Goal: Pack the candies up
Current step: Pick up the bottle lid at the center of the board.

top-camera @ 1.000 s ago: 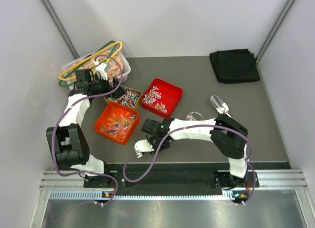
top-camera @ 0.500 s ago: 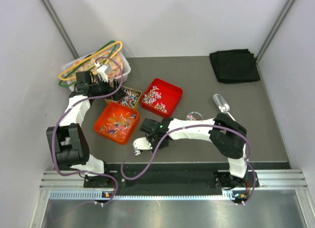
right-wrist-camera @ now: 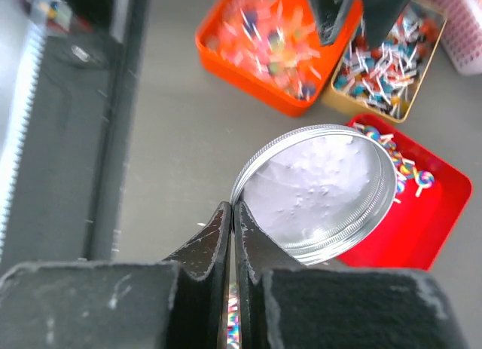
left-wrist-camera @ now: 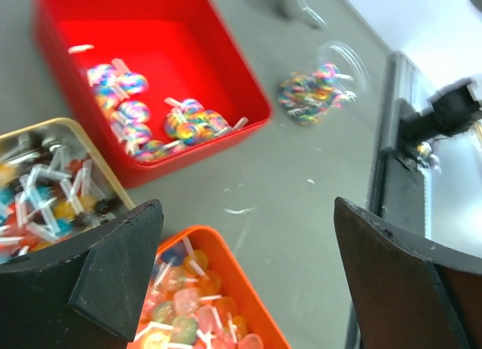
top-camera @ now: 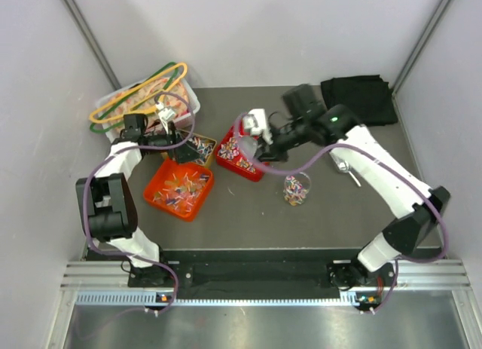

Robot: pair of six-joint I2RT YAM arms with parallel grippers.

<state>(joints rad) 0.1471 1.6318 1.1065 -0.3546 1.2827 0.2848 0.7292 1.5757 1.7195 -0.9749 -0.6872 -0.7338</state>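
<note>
Candies (left-wrist-camera: pixel 188 127) in 2 trays (left-wrist-camera: pixel 173 47), tin (left-wrist-camera: pixel 102 168), jar (top-camera: pixel 296 189) — lid (right-wrist-camera: pixel 316 191) off

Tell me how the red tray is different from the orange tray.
The red square plastic tray holds a few swirly rainbow lollipops bunched along one side, with much floor bare; the orange square plastic tray has mixed sweets spread over most of its floor. In the top view the red tray sits farther back on the grey table than the orange tray. Both are shallow and hold sweets on sticks.
</note>
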